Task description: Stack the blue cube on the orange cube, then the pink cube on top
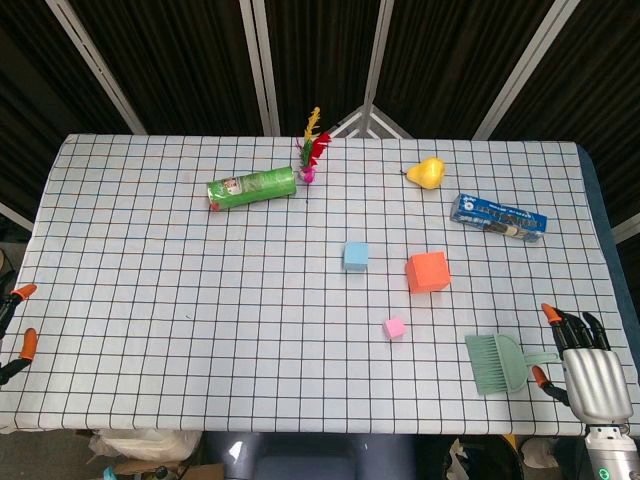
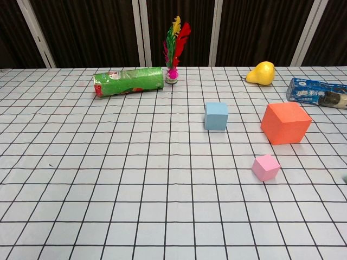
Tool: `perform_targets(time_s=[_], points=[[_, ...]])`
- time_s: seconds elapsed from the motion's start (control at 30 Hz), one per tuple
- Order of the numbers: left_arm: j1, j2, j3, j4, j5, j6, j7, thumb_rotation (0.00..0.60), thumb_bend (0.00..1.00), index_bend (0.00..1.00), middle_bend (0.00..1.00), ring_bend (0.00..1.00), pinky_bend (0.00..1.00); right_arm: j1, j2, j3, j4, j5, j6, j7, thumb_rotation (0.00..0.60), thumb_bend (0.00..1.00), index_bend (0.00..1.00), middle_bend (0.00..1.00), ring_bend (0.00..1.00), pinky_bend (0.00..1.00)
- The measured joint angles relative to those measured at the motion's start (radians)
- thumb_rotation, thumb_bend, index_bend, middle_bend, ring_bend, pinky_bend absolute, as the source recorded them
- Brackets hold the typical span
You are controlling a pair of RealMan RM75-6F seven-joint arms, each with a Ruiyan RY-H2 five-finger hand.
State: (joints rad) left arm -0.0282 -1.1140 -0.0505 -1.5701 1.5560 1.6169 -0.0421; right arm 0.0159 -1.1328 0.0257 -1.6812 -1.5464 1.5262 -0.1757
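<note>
Right hand (image 1: 590, 365) at the tabletop's near right corner, fingers apart, grasping nothing; left hand (image 1: 18, 325) at the left edge — grip unclear. Pink cube (image 2: 265, 167) nearest, orange cube (image 2: 286, 123) and blue cube (image 2: 216, 116) beyond — apart on the checked tablecloth (image 2: 108, 184).

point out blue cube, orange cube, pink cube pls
blue cube (image 1: 355, 256): head view, on its top face.
orange cube (image 1: 428, 272): head view, on its top face.
pink cube (image 2: 265, 167): chest view, centre of the cube, near its front edge.
</note>
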Motion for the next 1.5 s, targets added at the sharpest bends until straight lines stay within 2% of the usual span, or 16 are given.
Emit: perform_targets(time_s=[1.07, 1.23, 1.3, 1.33, 1.4, 1.47, 1.5], points=[[0.009, 0.0, 0.004, -0.009, 0.021, 0.022, 0.011, 0.6, 0.56, 0.18, 0.03, 0.0, 0.0, 0.002, -0.002, -0.003, 0.003, 0.001, -0.01, -0.003, 0.6, 0.32, 0.0, 0.16, 0.17, 0.1], [0.008, 0.003, 0.004, -0.01, 0.013, 0.013, 0.006, 0.6, 0.56, 0.18, 0.03, 0.0, 0.0, 0.018, -0.007, 0.006, 0.001, -0.01, -0.017, -0.009, 0.6, 0.32, 0.0, 0.16, 0.22, 0.1], [0.007, 0.004, 0.004, -0.01, 0.011, 0.009, 0.005, 0.6, 0.56, 0.18, 0.03, 0.0, 0.0, 0.03, -0.006, 0.015, -0.002, -0.014, -0.022, -0.005, 0.6, 0.32, 0.01, 0.21, 0.29, 0.1], [0.006, 0.004, 0.005, -0.01, 0.011, 0.008, 0.005, 0.6, 0.56, 0.18, 0.03, 0.0, 0.0, 0.04, -0.004, 0.023, -0.005, -0.016, -0.027, -0.004, 0.6, 0.32, 0.02, 0.27, 0.36, 0.12], [0.004, 0.004, 0.004, -0.01, 0.012, 0.004, 0.006, 0.6, 0.56, 0.18, 0.03, 0.0, 0.0, 0.058, 0.0, 0.039, -0.016, -0.021, -0.034, -0.003, 0.6, 0.32, 0.06, 0.43, 0.5, 0.22], [0.002, 0.004, 0.004, -0.01, 0.011, 0.002, 0.006, 0.6, 0.56, 0.18, 0.03, 0.0, 0.0, 0.081, 0.006, 0.06, -0.038, -0.027, -0.041, 0.008, 0.6, 0.31, 0.12, 0.6, 0.66, 0.38], [0.002, 0.003, 0.004, -0.01, 0.01, 0.001, 0.007, 0.6, 0.56, 0.18, 0.03, 0.0, 0.0, 0.092, 0.007, 0.07, -0.05, -0.03, -0.043, 0.015, 0.6, 0.31, 0.14, 0.65, 0.7, 0.43]])
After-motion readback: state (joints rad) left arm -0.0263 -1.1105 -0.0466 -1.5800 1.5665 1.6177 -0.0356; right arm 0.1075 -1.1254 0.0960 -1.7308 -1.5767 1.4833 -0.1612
